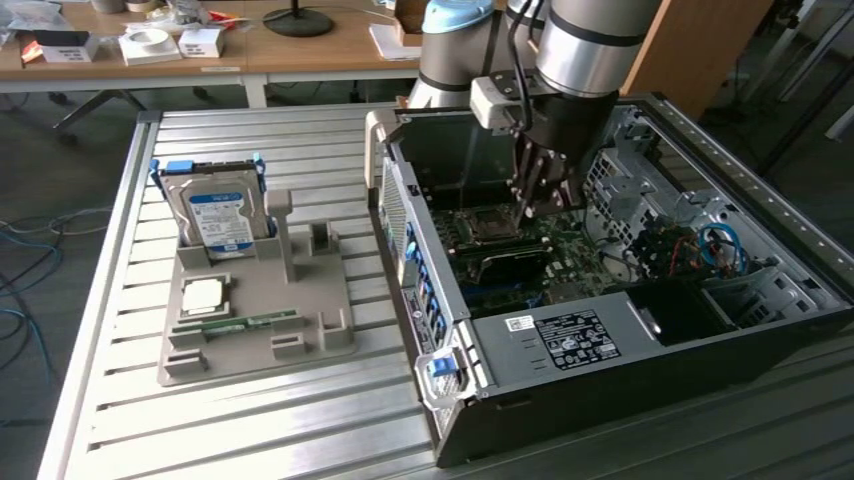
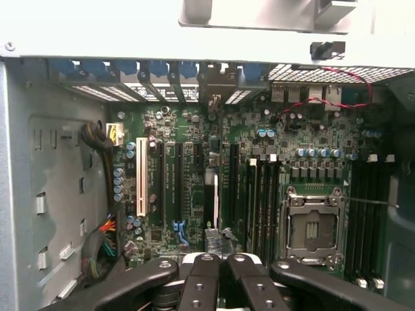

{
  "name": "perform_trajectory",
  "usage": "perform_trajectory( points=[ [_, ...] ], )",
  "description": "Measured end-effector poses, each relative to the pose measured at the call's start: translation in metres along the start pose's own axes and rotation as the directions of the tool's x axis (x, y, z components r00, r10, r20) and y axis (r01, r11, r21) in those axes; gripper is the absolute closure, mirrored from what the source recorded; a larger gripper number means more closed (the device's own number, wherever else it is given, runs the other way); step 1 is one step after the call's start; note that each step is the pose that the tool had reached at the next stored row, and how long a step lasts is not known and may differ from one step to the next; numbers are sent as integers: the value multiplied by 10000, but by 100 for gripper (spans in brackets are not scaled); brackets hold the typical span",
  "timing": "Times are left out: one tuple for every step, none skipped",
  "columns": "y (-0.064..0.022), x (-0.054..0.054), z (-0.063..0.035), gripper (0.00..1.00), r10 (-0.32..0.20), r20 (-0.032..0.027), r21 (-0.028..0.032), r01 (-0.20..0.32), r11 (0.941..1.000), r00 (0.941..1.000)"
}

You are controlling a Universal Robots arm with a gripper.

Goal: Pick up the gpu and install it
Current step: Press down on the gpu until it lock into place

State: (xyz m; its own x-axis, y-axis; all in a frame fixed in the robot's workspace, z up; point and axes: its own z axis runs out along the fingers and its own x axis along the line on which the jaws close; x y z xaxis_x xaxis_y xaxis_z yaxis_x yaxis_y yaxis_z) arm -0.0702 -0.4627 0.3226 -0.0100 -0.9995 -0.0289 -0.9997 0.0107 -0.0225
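The hand [image 2: 216, 259] is shut on nothing, above the motherboard [image 2: 194, 136] inside the computer case [image 1: 441, 300]. Once the gpu is held, align its lower edge with an expansion slot [image 2: 176, 181]; keep the card perpendicular and press evenly.

Black computer case [image 1: 587, 340] with white label; green motherboard [image 2: 194, 129], 1 white slot [image 2: 141, 176] among black ones, blue and red cables [image 1: 714, 250]. Silver hard drive [image 1: 218, 212] with blue label, blue clips. Grey tray [image 1: 254, 340]. Ribbed silver table [image 1: 240, 430]. Black gripper [image 2: 220, 265].
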Motion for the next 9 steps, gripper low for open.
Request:
perform_trajectory(
  points=[
    [1, 1, 18, 89, 0, 1, 1, 0, 10000, 10000],
    [1, 1, 31, 89, 0, 1, 0, 0, 10000, 10000],
    [1, 1, 36, 89, 0, 0, 0, 0, 10000, 10000],
    [1, 1, 35, 89, 0, -1, 0, 0, 10000, 10000],
    [1, 1, 35, 89, 0, -2, -1, 0, 10000, 10000],
    [11, 1, 36, 89, 3, -1, 2, -3, 10000, 10000],
    [27, -4, 38, 89, 2, 0, 7, -2, 10000, 10000],
    [68, -30, 44, 89, 1, 0, 17, -1, 10000, 10000],
    [82, -42, 47, 89, 2, 0, 19, -2, 10000, 10000]
  ],
)
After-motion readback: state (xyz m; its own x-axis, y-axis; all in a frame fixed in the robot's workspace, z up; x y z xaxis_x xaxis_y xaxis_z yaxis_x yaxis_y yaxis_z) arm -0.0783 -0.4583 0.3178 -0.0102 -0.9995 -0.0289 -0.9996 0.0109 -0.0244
